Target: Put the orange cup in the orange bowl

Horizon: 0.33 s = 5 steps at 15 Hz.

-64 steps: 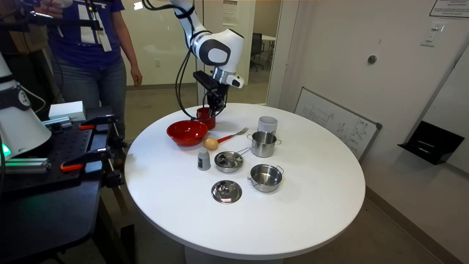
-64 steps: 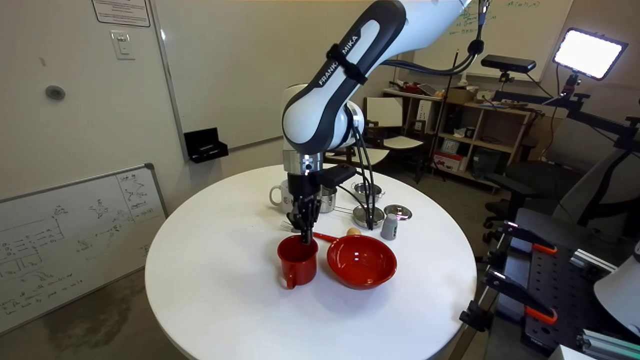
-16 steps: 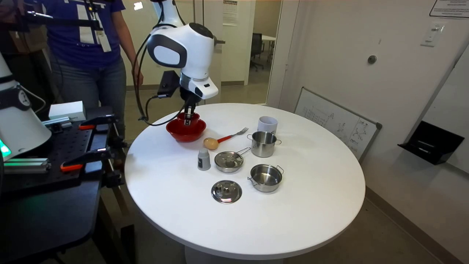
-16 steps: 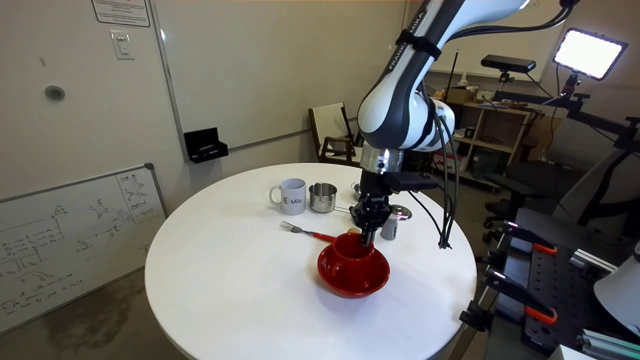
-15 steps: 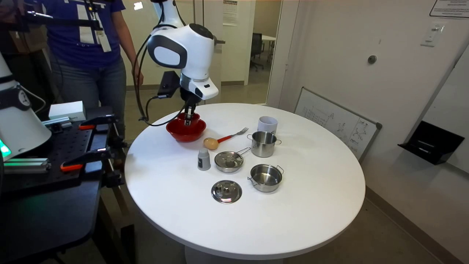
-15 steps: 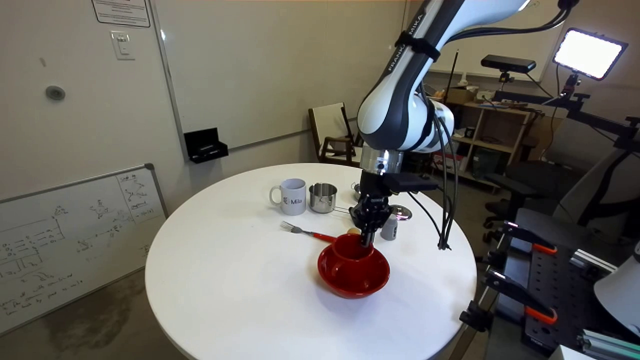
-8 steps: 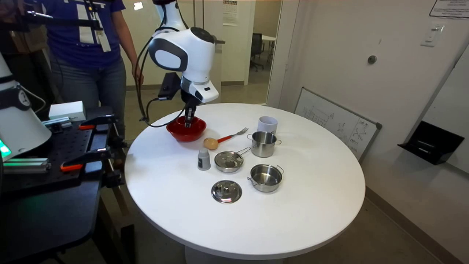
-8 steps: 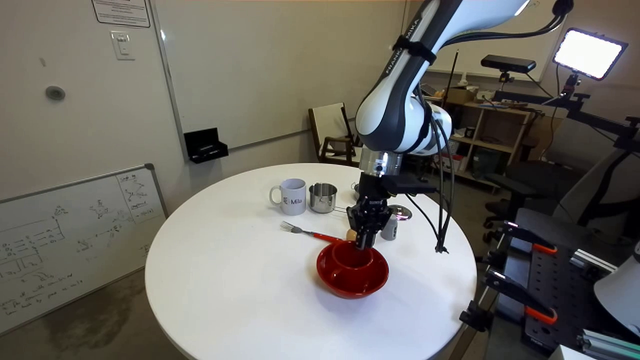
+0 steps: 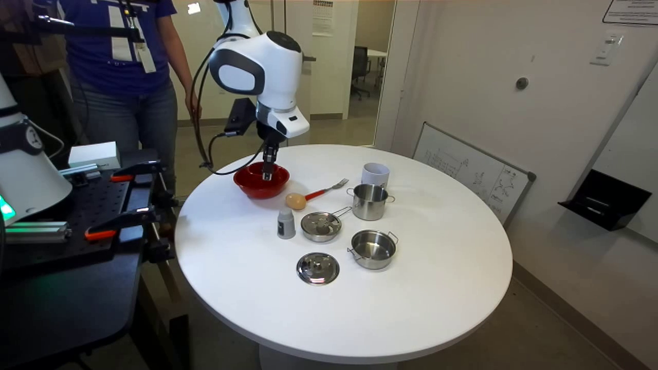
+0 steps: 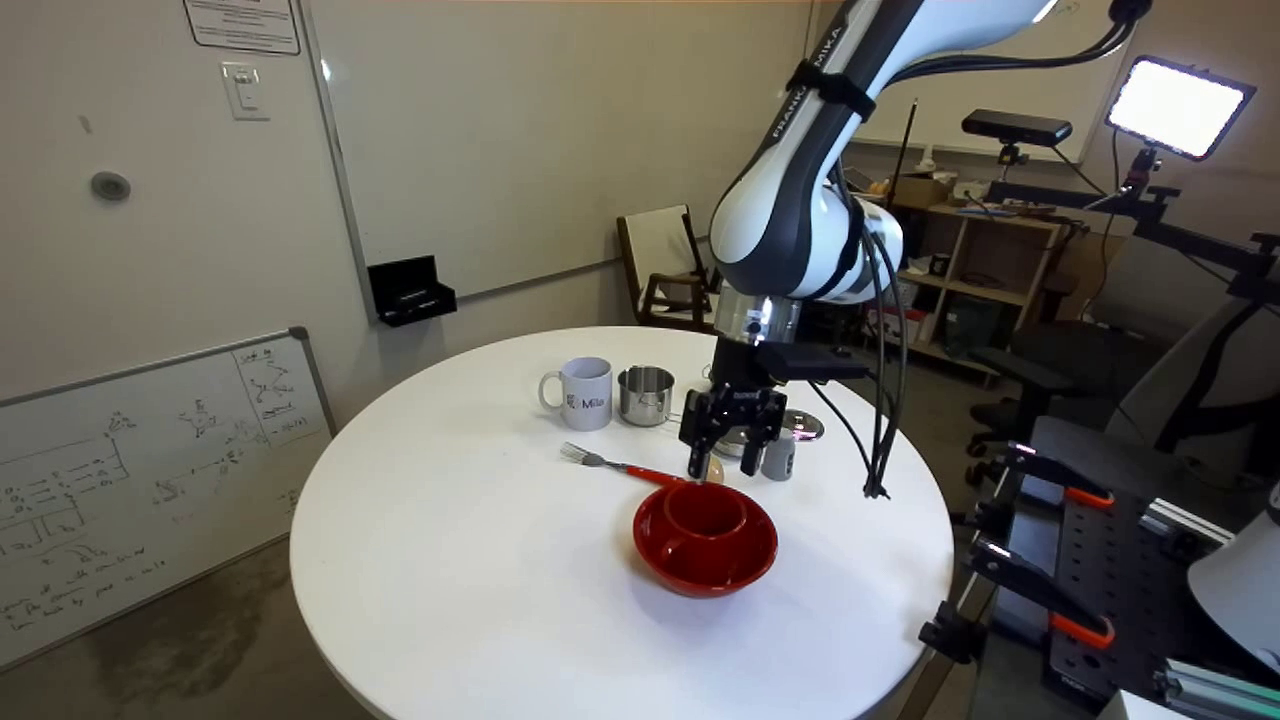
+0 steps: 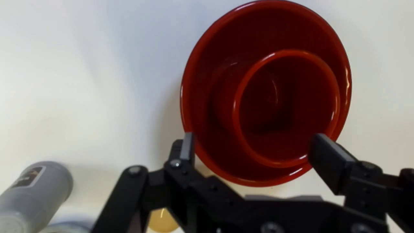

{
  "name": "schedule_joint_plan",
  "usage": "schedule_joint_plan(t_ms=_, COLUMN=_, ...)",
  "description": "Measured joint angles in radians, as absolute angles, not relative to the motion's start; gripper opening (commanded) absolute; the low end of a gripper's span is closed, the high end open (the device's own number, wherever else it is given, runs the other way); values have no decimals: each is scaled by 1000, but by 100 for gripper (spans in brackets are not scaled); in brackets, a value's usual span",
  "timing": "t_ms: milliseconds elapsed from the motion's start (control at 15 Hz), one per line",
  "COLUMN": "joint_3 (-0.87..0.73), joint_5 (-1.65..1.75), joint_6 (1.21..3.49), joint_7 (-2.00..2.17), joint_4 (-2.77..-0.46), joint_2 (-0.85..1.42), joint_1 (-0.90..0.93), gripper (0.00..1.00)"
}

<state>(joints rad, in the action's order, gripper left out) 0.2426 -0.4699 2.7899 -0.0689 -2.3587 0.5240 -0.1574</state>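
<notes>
The orange cup (image 10: pixel 705 512) sits inside the orange bowl (image 10: pixel 708 585), both glossy red. From above, the wrist view shows the cup (image 11: pixel 286 97) upright or nearly so, off-centre in the bowl (image 11: pixel 202 77), with its mouth facing up. In an exterior view the bowl's wall (image 9: pixel 259 191) hides most of the cup. My gripper (image 10: pixel 723 468) hovers just above the bowl's edge, its jaws spread wide. Nothing is held between the fingers (image 11: pixel 330 155); one finger overlaps the cup's rim in the wrist view, but contact cannot be told.
Close to the bowl lie a yellowish round object (image 9: pixel 295 201) and a red-handled fork (image 9: pixel 324 191). A grey bottle (image 9: pixel 286 224), a lidded pan (image 9: pixel 321 228), a steel pot (image 9: pixel 369 203), a shallow pot (image 9: pixel 373 251), a lid (image 9: pixel 317 269) and a white mug (image 10: pixel 586 395) share the table.
Seconds ago the cup stood beside the bowl; a second ago my gripper held its rim over the bowl. The cup then sank lower, the jaws spread and released it, and the gripper rose slightly.
</notes>
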Motion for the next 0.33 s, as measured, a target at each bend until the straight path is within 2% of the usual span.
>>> schedule_joint_plan(t_ms=333, joint_3=95, joint_5=-278, joint_6=2753, joint_7=97, joint_4=-2370, joint_2=392, joint_1=7, gripper=100)
